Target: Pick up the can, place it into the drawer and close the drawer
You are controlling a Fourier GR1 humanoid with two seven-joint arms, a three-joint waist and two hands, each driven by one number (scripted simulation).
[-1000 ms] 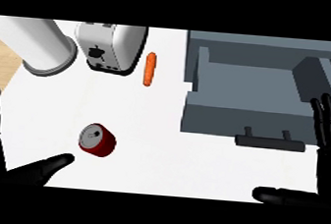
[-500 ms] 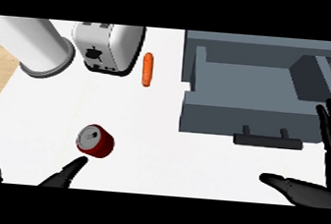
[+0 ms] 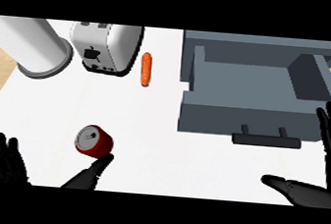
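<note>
Left hand: the left hand (image 3: pixel 4 163) shows at the lower edge, below and to the left of the can; fingers straight and spread, thumb stretched up toward the can, holding nothing.
Thumb and can: the thumb tip lies just beside the can's lower rim; whether it touches cannot be told.
Can: the can (image 3: pixel 94 141) is red with a silvery top and stands upright on the white surface (image 3: pixel 159 133), its top turned up.
Handling: likely light and stiff, with a smooth wall that may slip; standing upright, it may slide or tip over if nudged from the side.
Where to hold: across the red wall, thumb on one side and fingers on the other, not on the end faces.
Above the can: a pale cylinder (image 3: pixel 34 44), a toaster (image 3: pixel 104 47) and a carrot (image 3: pixel 146 69) stand well apart from it.
Drawer: the grey drawer (image 3: pixel 254 86) stands pulled open to the right of the can and above it, handle toward the robot, nothing visible inside.
Right hand: the right hand (image 3: pixel 330 161) is far right of the can, below the drawer's handle; open, fingers up, thumb lying leftward, touching nothing.
</note>
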